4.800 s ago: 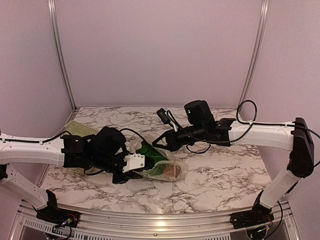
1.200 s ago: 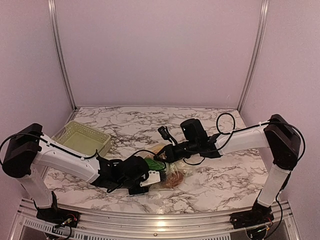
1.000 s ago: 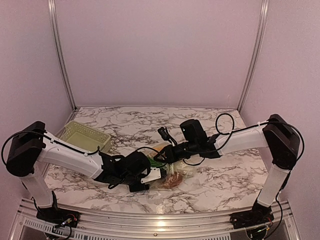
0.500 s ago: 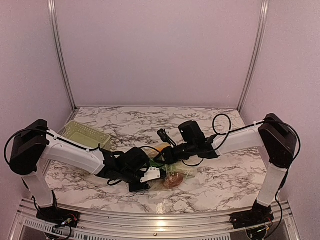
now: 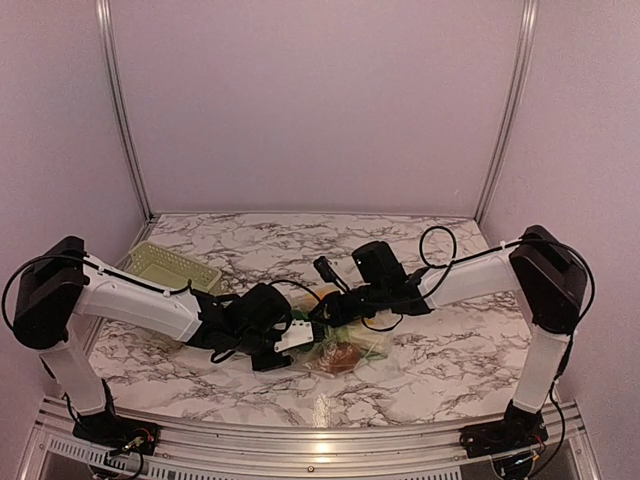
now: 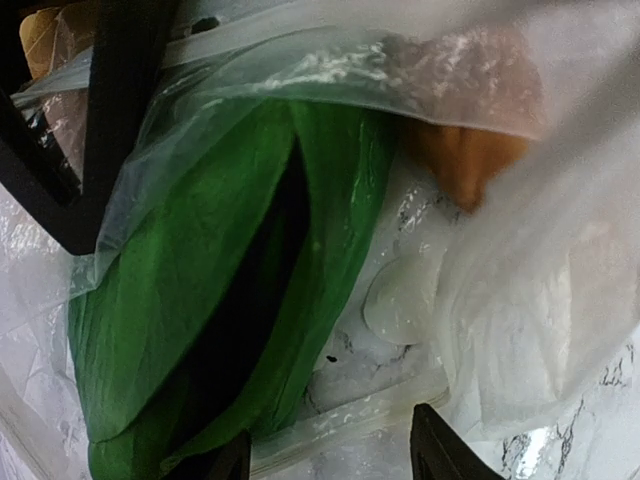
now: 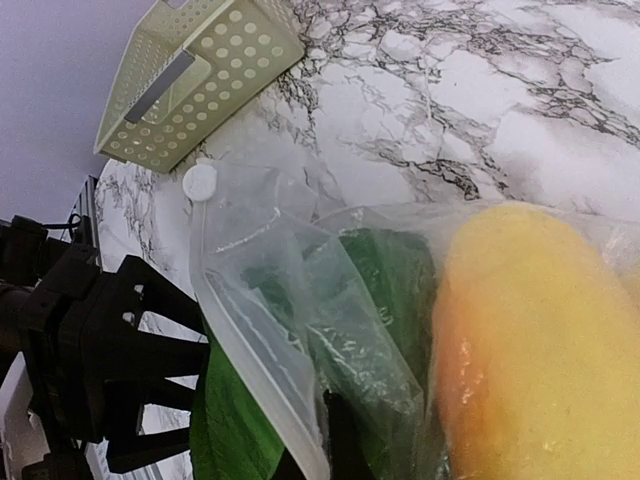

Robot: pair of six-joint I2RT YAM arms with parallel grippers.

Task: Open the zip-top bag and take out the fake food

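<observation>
The zip-top bag (image 5: 345,345) lies on the marble table between both arms, clear and crinkled. Inside it are a green vegetable (image 6: 230,290), an orange piece (image 6: 465,160), a yellow fruit (image 7: 540,340) and a brown lump (image 5: 343,356). My left gripper (image 5: 290,345) is at the bag's left end. In the left wrist view it (image 6: 330,460) is open, with the bag's zip strip (image 6: 350,415) lying between its fingertips. My right gripper (image 5: 330,312) is at the bag's far edge. In its own view it (image 7: 312,455) is pinched on a flap of the bag's film (image 7: 270,330).
The pale green slatted basket (image 5: 175,265) stands on the left of the table and also shows in the right wrist view (image 7: 200,70). The two grippers are close together, the left one's black frame (image 7: 100,370) just beside the bag's mouth.
The bag came down from mid-air onto the table. My left gripper has let go and moved down along the bag's left end; the right gripper shifted slightly left.
</observation>
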